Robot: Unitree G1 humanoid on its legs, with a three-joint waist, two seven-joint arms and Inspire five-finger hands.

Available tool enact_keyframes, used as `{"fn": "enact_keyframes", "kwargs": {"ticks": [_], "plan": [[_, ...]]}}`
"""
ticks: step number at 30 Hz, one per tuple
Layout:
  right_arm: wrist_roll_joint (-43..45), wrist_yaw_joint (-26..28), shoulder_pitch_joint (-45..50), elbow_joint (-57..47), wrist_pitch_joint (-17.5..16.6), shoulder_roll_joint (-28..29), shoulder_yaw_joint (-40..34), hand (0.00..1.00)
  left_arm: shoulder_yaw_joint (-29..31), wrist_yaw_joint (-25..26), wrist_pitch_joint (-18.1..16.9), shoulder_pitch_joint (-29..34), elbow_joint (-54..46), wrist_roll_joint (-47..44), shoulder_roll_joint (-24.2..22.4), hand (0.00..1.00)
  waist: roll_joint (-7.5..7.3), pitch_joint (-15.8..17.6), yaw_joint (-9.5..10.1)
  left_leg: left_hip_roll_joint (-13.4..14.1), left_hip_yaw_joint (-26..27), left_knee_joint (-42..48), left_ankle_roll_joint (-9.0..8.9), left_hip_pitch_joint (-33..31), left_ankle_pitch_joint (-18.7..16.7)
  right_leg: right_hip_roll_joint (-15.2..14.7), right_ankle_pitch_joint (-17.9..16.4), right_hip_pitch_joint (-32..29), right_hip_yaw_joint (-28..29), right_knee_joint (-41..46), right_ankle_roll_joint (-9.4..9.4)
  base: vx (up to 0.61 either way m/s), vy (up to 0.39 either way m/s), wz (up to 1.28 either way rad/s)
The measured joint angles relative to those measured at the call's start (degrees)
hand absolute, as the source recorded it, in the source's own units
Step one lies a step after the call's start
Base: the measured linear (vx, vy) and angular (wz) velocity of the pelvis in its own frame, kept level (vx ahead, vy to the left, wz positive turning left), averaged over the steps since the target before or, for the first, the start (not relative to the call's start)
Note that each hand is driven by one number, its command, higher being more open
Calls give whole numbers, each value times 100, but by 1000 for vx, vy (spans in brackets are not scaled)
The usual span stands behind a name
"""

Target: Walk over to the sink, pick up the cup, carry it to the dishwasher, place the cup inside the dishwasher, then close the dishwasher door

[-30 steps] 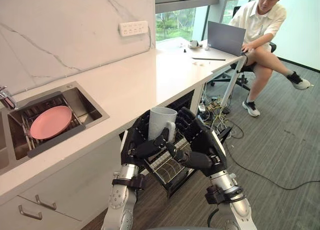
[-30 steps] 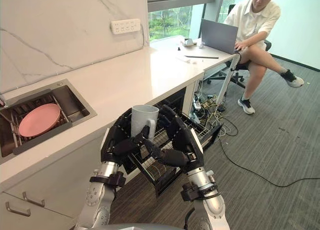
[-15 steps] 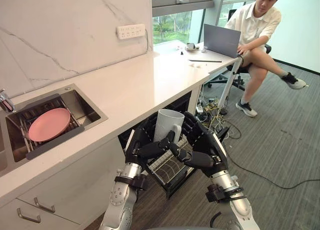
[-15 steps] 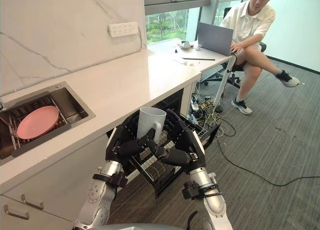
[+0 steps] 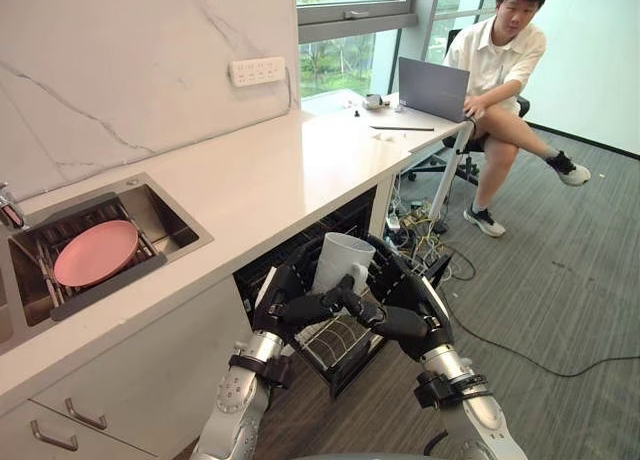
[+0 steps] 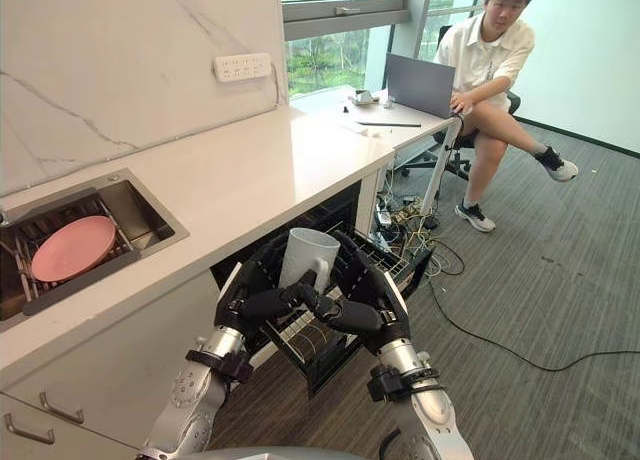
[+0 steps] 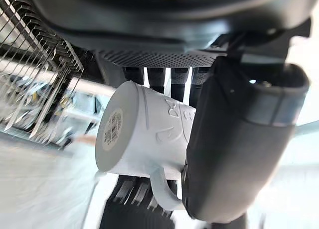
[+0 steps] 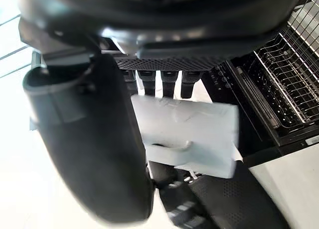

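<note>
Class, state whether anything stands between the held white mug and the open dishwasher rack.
Nothing visible does: the white ceramic mug, clasped by the left hand, with the right hand open beside it, hangs above the pulled-out wire rack.

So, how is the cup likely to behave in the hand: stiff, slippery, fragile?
The cup looks like glazed ceramic, so probably rigid but breakable if dropped. Its smooth wall may be slippery; the left hand clamps it, with the right hand still open beside it. Taller than wide, it could tip on the wire rack.
</note>
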Motion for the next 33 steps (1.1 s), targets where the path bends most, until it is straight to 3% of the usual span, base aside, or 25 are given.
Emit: {"fn": "enact_keyframes", "kwargs": {"ticks": [8, 9, 16, 21, 22, 28, 33], "plan": [[152, -361, 2, -57, 231, -20, 108, 90, -1, 9, 8, -4, 153, 76, -16, 30, -66, -44, -3, -3, 7, 8, 5, -1, 14, -5, 12, 0, 9, 0, 3, -8, -4, 0], [152, -430, 2, -73, 286, -20, 147, 30, -2, 33, 5, 8, 153, 107, 19, 30, -66, -44, -4, -2, 7, 5, 3, -1, 19, -6, 12, 0, 4, 0, 3, 0, 0, 0], [165, -831, 2, -78, 674, -22, 259, 30, -4, 282, -119, 142, 178, 589, 219, 30, -70, -46, -6, -5, -3, -4, 2, -5, 30, -11, 13, -1, -12, -1, 3, 0, 0, 0], [89, -1018, -27, -39, 702, -109, 87, 30, -342, 509, -266, 310, 50, 1152, 389, 30, -119, -87, 8, -29, -51, -12, 18, -26, 40, -38, 13, -2, -58, -10, 4, 0, 0, 5], [90, -1002, -38, -43, 678, -100, 82, 30, -407, 752, -263, 373, -46, 1263, 357, 90, -144, -108, 5, -29, -64, -9, 20, -30, 42, -40, 13, 1, -73, -17, 4, 0, 0, 3], [44, -925, -275, -49, 317, 273, 83, 30, -451, 1453, -302, 611, -624, 1628, 38, 90, -168, -121, 87, -27, -148, 24, 30, -68, 62, -53, -24, 19, -183, -32, 33, -18, -12, 8], [-40, -731, -403, -78, 1, 649, 40, 30, -244, 1672, -536, 635, -970, 1756, -367, 90, -174, -118, 166, -17, -258, 69, 26, -136, 68, -59, -49, 28, -318, -32, 13, -20, -25, 12]]}}
